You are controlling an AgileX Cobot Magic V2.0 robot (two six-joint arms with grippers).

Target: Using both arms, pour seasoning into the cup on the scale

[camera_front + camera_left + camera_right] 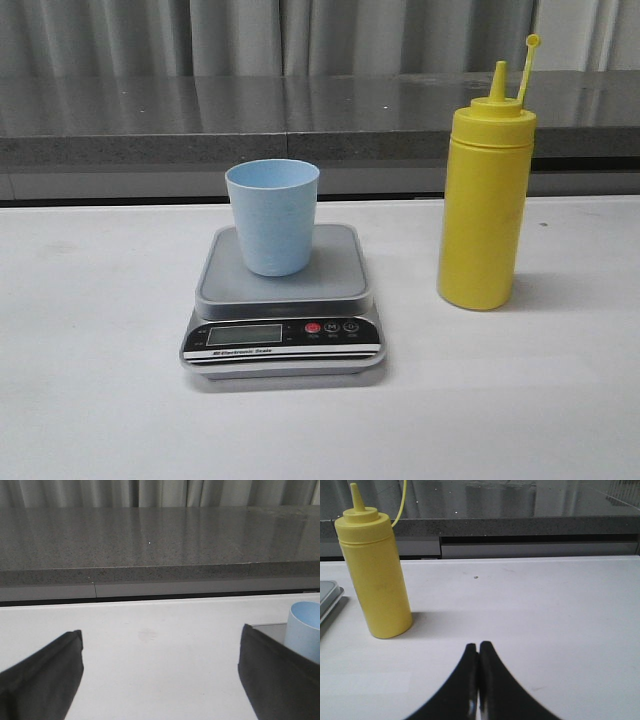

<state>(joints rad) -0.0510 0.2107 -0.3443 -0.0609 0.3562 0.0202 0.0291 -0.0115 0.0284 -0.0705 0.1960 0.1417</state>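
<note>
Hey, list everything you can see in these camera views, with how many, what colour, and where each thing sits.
cup: one, light blue, upright on the scale's platform.
scale: one, grey-silver with black front panel, on the white table, centre of the front view.
squeeze bottle: one, yellow, upright on the table to the right of the scale, apart from it; nozzle uncovered, tethered cap sticking up.
table: one, white, under everything.
counter ledge: one, dark grey speckled, behind the table.
curtain: grey, behind the ledge.
left gripper: one, black, open, fingers wide apart, the cup beside one finger.
right gripper: one, black, shut, empty, short of the bottle.
</note>
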